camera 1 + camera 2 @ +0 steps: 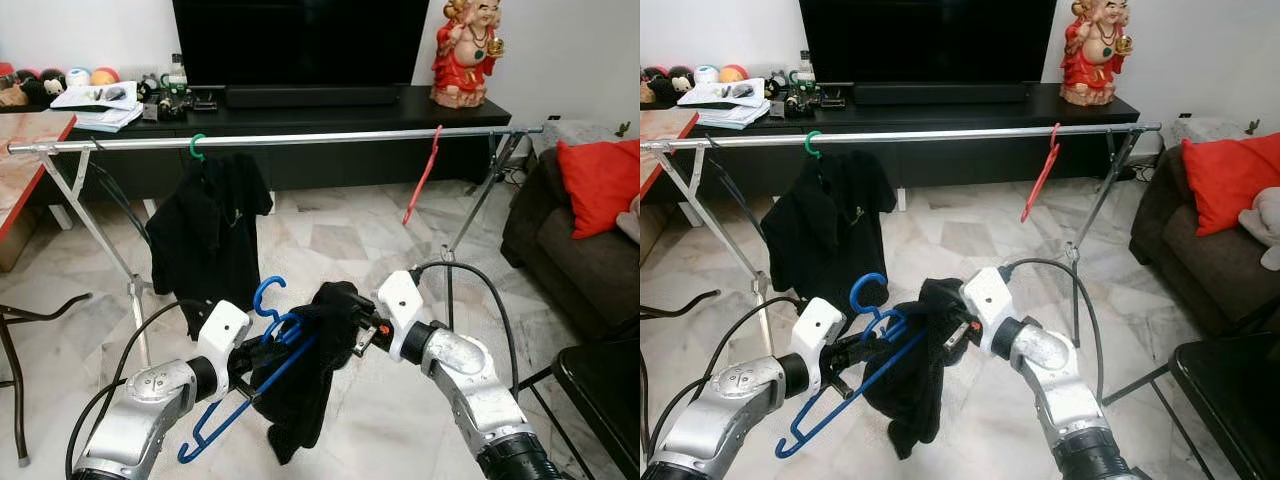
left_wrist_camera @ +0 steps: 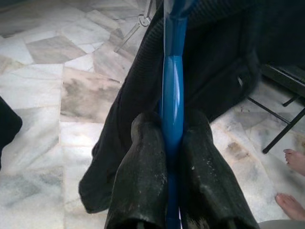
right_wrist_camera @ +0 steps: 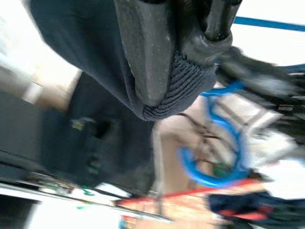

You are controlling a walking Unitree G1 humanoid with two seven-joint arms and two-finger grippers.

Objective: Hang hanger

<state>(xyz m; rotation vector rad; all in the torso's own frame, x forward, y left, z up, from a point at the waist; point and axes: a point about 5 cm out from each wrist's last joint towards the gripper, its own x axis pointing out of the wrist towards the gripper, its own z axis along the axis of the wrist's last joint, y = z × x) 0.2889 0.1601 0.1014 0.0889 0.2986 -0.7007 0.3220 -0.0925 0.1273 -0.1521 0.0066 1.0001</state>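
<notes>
Pale marble tile floor [image 1: 330,240] across centre of frame, grey and tan veining. White wall [image 1: 560,50] at upper right. Long low black TV cabinet [image 1: 330,150] along top, large black TV screen [image 1: 300,40] above it. Red-robed laughing Buddha figurine [image 1: 467,50] on cabinet's right end; stacked papers [image 1: 97,102] and small clutter at upper left. Dark brown sofa [image 1: 570,250] at right edge, red cushion [image 1: 602,180] on it. Reddish-topped counter [image 1: 25,160] at left edge. Even, bright light.
</notes>
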